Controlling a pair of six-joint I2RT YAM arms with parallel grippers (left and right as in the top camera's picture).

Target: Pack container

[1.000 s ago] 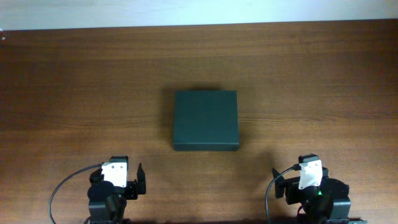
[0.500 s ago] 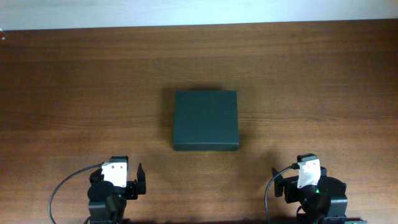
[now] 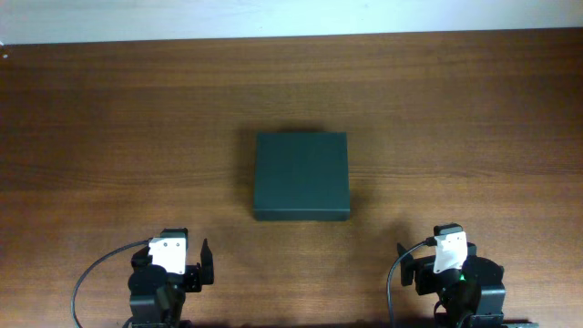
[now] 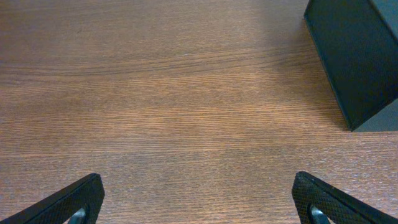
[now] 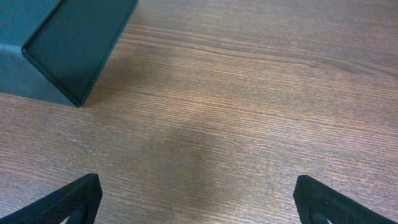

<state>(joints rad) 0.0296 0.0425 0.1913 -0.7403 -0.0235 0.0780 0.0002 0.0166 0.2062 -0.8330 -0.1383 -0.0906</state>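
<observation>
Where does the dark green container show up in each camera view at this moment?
Overhead: the container sits at the picture's centre.
Left wrist: the container fills the upper right corner.
Right wrist: the container fills the upper left corner.
Shared landmark: the wood-grain table beneath it.

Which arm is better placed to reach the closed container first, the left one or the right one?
Left, but only marginally. The left gripper and right gripper both stand open and empty, and the container lies ahead between them, seemingly a bit nearer the left.
</observation>
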